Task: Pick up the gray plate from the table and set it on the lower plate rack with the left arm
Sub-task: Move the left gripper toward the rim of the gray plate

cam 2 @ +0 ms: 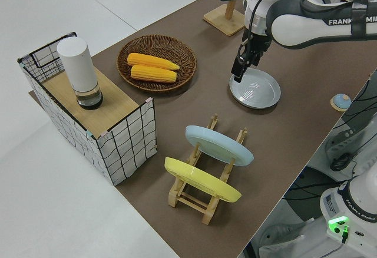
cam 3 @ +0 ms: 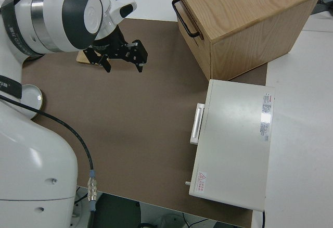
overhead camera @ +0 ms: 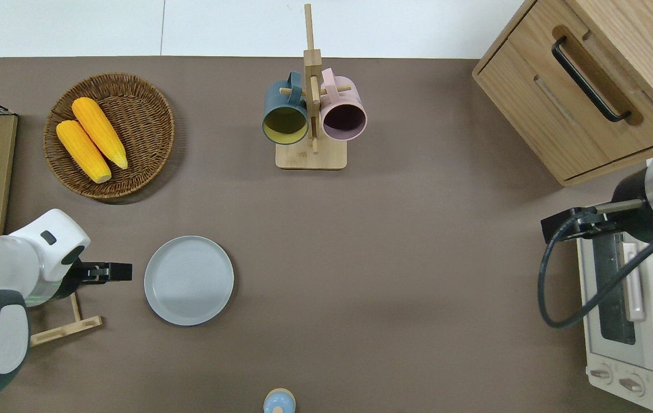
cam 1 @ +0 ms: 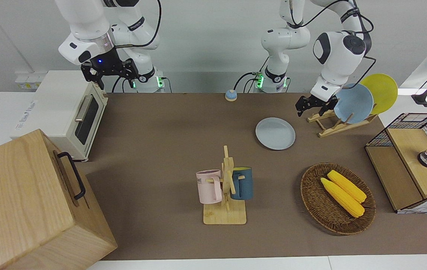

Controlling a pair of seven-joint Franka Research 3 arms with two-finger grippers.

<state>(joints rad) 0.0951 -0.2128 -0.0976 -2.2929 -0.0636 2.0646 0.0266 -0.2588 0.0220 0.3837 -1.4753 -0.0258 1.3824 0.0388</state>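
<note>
The gray plate (cam 1: 275, 133) (overhead camera: 189, 280) (cam 2: 255, 88) lies flat on the brown table (cam 1: 168, 150). My left gripper (cam 1: 312, 108) (overhead camera: 113, 271) (cam 2: 238, 70) hangs open and holds nothing. It is over bare table just off the plate's rim, between the plate and the lower plate rack (cam 1: 333, 129) (overhead camera: 68, 328) (cam 2: 184, 198). That light-wood rack stands at the left arm's end and holds a light blue plate (cam 1: 354, 103) (cam 2: 218, 144) and a yellow plate (cam 1: 380, 92) (cam 2: 203, 180) on edge. The right arm is parked, its gripper (cam 1: 110, 77) (cam 3: 123, 61) open.
A mug tree (cam 1: 226, 187) with a pink and a blue mug stands mid-table. A wicker basket (cam 1: 313, 202) holds two corn cobs. A wire-sided shelf (cam 1: 405, 165) sits at the left arm's end, a toaster oven (cam 1: 67, 112) and a wooden drawer cabinet (cam 1: 22, 202) at the right arm's.
</note>
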